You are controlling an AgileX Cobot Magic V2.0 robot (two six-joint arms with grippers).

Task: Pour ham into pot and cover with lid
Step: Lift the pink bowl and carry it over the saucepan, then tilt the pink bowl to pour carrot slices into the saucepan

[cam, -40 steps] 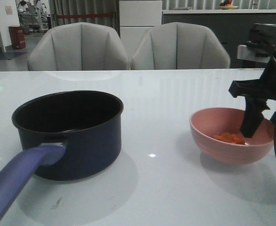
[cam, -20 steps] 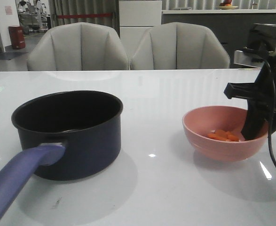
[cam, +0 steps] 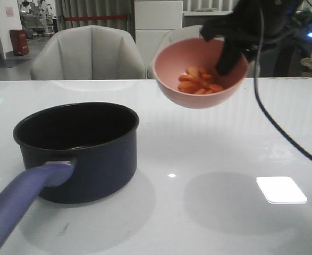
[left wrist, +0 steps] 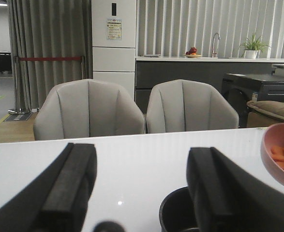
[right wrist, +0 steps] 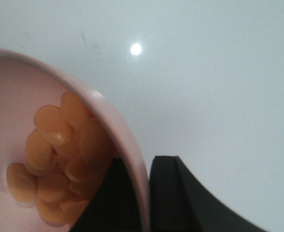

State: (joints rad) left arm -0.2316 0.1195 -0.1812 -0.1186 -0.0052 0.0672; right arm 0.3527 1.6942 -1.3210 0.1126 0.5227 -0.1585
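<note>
Right arm reaches in from the upper right of the front view, its right pincer clamped on the rim of the pink bowl, 1 finger inside, 1 outside. The bowl hangs above the worktop, tilted toward the camera, ham heaped in its lower side. The pot stands at lower left, handle toward the camera. Left pincer is spread wide, holding nothing, level to the left of the pot.
</note>
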